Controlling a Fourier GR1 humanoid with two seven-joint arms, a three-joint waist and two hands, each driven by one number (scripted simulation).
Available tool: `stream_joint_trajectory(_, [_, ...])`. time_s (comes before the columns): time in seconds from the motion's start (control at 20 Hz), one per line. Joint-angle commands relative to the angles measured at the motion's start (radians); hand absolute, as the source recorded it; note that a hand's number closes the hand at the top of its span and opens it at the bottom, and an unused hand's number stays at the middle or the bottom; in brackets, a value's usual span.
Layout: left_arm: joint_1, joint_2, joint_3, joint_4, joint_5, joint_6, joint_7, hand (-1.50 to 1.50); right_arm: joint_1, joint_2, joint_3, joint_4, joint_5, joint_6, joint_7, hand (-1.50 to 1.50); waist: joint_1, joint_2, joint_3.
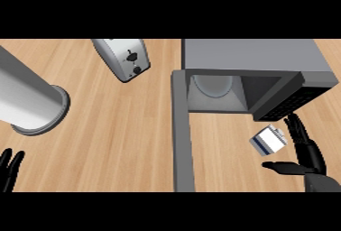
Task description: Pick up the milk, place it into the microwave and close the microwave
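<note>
The milk [269, 140], a small white carton with blue stripes, stands on the wooden counter just in front of the microwave's [256, 56] right side. The microwave is open, its grey door [181, 131] swung out toward me at the left of the cavity [216, 92]. My right hand [305, 155] is open beside the carton, fingers straight along its right side and thumb pointing left below it; I see no contact. My left hand [9, 168] shows at the lower left edge, open with fingers up, resting.
A silver toaster [123, 57] lies at the back centre-left. A large grey cylinder on a round base [30, 101] stands at the left. The open door splits the counter [113, 149] between left and right.
</note>
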Motion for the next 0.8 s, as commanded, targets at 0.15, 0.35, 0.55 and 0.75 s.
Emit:
stream_joint_trajectory(0.15, [-0.030,-0.005,-0.031,0.012,-0.017,0.028,0.010,-1.50,-0.052,0.052,-0.002,0.095,-0.018,0.082,-0.068,-1.50,0.014,0.024,0.020])
stream_joint_trajectory(0.35, [0.012,0.018,0.036,0.004,0.042,-0.031,-0.022,-1.50,-0.005,0.044,0.000,0.070,-0.058,0.210,-0.093,1.50,0.017,0.019,0.020])
stream_joint_trajectory(0.55, [0.049,0.003,0.018,-0.020,0.031,-0.035,-0.012,-1.50,-0.045,0.054,-0.015,0.038,-0.111,0.226,-0.069,1.50,0.021,0.017,0.020])
stream_joint_trajectory(0.75, [0.004,-0.005,0.008,0.032,-0.008,-0.020,-0.029,-1.50,-0.043,0.055,-0.003,0.017,-0.142,0.295,-0.026,1.50,0.002,0.016,0.018])
